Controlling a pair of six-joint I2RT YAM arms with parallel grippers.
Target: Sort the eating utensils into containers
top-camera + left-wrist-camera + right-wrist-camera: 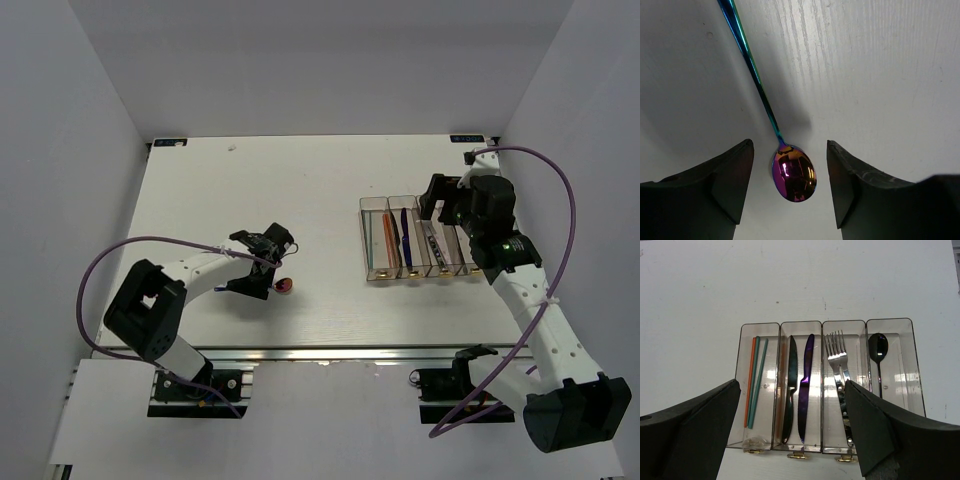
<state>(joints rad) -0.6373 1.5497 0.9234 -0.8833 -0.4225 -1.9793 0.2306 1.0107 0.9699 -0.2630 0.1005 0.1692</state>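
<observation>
Purple spoon (794,173) sits between the left pincer's (790,160) spread fingers (bowl only), squeezing there could pop it out.

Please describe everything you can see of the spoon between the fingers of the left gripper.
The spoon looks like thin polished metal and is iridescent, with a purple-gold oval bowl and a slim blue-green handle. It lies flat on the white table. The open left gripper has one finger on each side of the bowl, not touching it.

The light is bright and even, with a soft grey shadow left of the spoon (794,174), purple glare in its bowl and sharp table (880,75) grain right of it.
</observation>
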